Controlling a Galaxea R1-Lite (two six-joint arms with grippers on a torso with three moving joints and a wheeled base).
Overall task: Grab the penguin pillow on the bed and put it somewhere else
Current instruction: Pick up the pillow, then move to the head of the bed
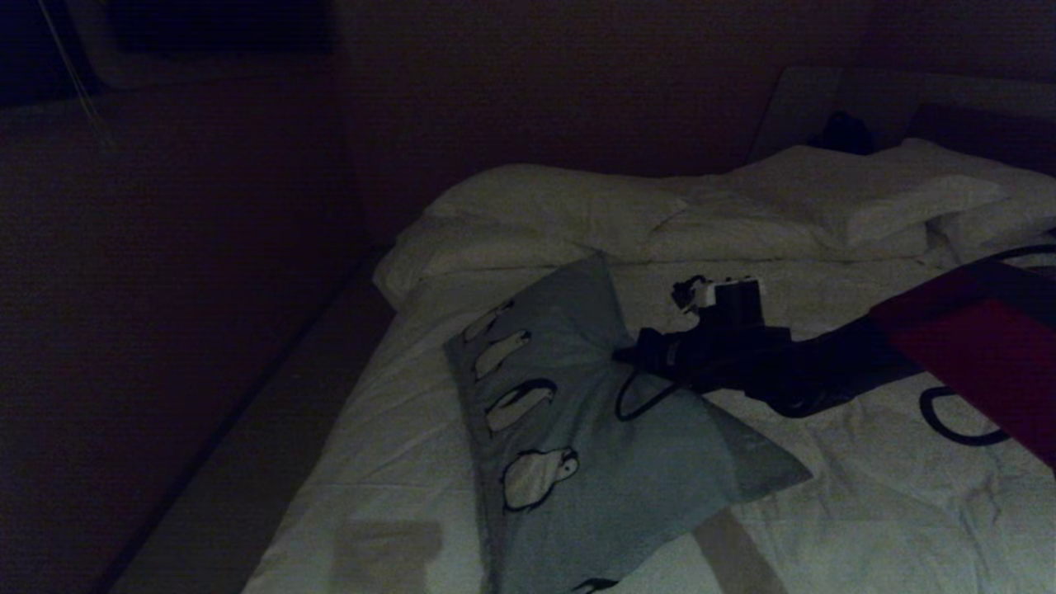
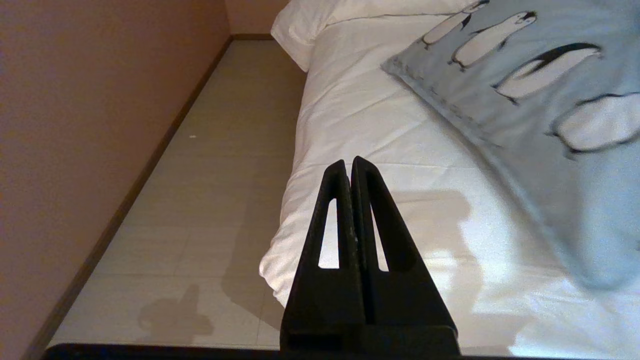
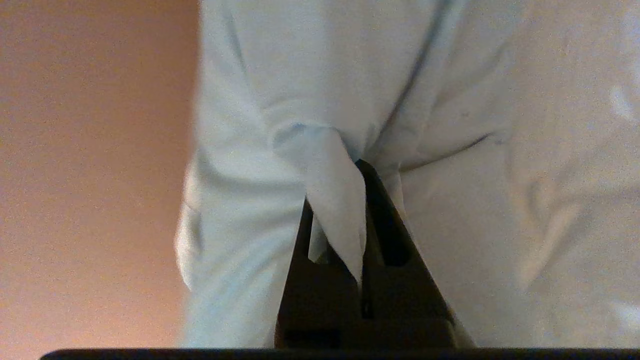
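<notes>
Two arms on this thing, but only one is doing any work right now. The right gripper (image 1: 627, 356) is reaching in from the right side of the head view, across the bed (image 1: 866, 495), and its jaws are pinching a fold of the penguin pillow (image 1: 610, 445) along the pillow's right-hand edge. In the right wrist view the jaws are sitting fully closed, with a tuck of pale fabric (image 3: 335, 200) bunching up between them, so the right gripper (image 3: 361, 167) is definitely gripping cloth and not just touching it.

The pillow itself is lying diagonally on the white comforter, toward the left half of the bed, with the row of penguins (image 1: 516, 388) running down its left edge. Its far corner is poking up near the plain white pillows (image 1: 577, 206) at the head of the bed, and its near end is running out of the bottom of the head view.

The left gripper (image 2: 351, 162) is just hanging out low by the bed's left edge, over the comforter, with the strip of floor (image 2: 210, 165) off to its left. Its jaws are pressing together with nothing in them. From its camera the penguin pillow (image 2: 540, 115) is sitting a bit beyond it on the comforter.
</notes>
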